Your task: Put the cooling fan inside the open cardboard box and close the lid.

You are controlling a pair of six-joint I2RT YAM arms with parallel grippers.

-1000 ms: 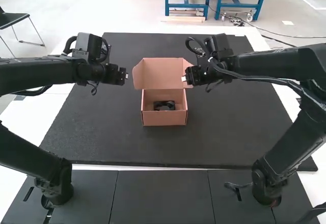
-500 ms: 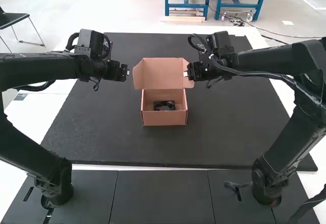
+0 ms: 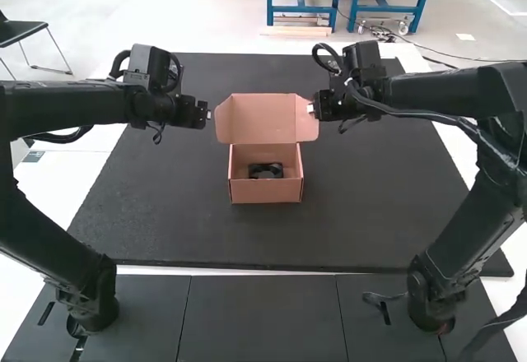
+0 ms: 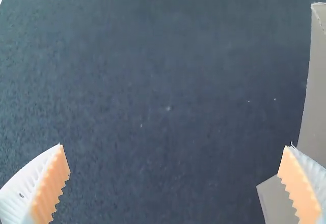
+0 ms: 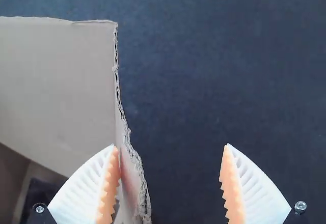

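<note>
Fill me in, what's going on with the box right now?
Two arms are working on a cardboard box in the middle of the black mat. The fan already sits inside the box. The lid stands upright, not yet closed. The left gripper is open close beside the lid's left edge. The right gripper is open at the lid's right edge, with one finger apparently against the cardboard.

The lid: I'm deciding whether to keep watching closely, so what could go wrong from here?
The lid stands upright with the open left tool and right tool at its side edges; an uneven push might bend it or slip off. The box could also slide on the mat.
</note>
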